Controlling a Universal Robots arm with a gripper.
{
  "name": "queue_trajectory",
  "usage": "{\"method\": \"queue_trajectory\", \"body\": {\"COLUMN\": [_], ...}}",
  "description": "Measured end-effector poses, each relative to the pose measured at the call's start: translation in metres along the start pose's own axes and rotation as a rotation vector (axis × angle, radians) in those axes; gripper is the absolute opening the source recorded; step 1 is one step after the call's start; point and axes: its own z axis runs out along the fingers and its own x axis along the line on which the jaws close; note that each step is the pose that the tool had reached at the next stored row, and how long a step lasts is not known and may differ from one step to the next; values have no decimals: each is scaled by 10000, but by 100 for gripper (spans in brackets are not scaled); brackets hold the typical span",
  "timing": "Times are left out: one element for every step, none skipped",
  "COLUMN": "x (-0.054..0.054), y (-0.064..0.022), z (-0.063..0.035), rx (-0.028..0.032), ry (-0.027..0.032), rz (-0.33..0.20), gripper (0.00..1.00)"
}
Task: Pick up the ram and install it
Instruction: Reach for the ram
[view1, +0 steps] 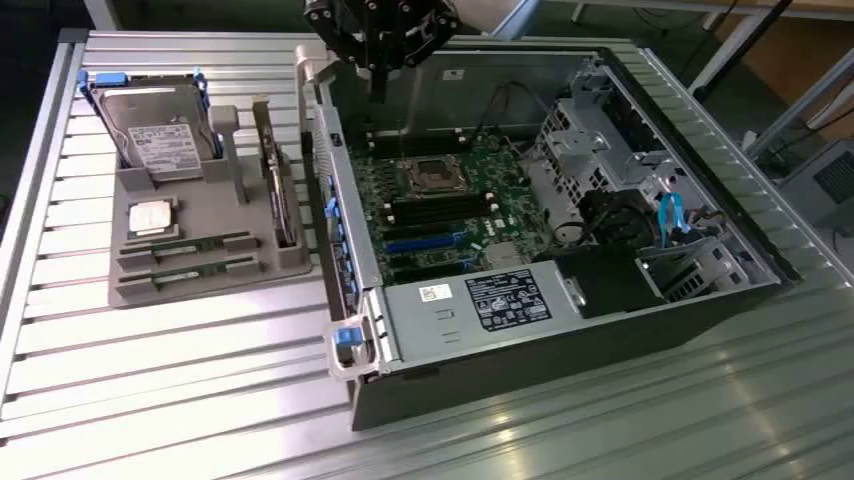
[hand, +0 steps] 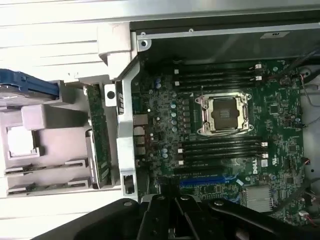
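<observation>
Well, starting at the exterior view's left, the grey tray (view1: 167, 296) sits on the slatted table (view1: 160, 390) and holds a hard drive (view1: 154, 135), with a square processor chip (view1: 151, 216) below it. Just under that chip, the first ram stick (view1: 187, 245) and the second ram stick (view1: 187, 270) lie side by side, each in its own slot, well apart from my gripper (view1: 379, 75). An expansion card (view1: 276, 190) stands on edge at the tray's right side. Next comes the open computer case (view1: 694, 290), its motherboard (view1: 461, 215) showing black memory slots (view1: 427, 211) beside the processor socket (view1: 435, 176). My gripper hangs over the case's far left corner; its jaws grip nothing.
</observation>
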Motion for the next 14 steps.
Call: {"method": "queue_trajectory", "body": {"x": [37, 113, 196, 253, 282, 300, 319, 339, 402, 462, 496, 535, 586, 689], "y": [-3, -9, -15, -19, -21, -23, -24, -25, -30, -35, -38, -40, -44, -52], "z": [-1, -4, -5, -7, -8, -8, -9, -10, -12, -13, -14, -15, -17, -20], "rx": [1, 1, -1, 0, 0, 0, 0, 1, 0, -1, 0, 0, 1, 0], "ry": [0, -1, -2, -3, -4, -4, -3, -2, -3, -4, -4, -4, -3, -8], "rz": [0, -1, -1, -2, -2, -1, 0, 0, -1, -1, -1, 0, -1, -1], "gripper": [10, 10, 10, 10, 10, 10, 10, 10, 10, 10, 10, 10, 10, 10]}}
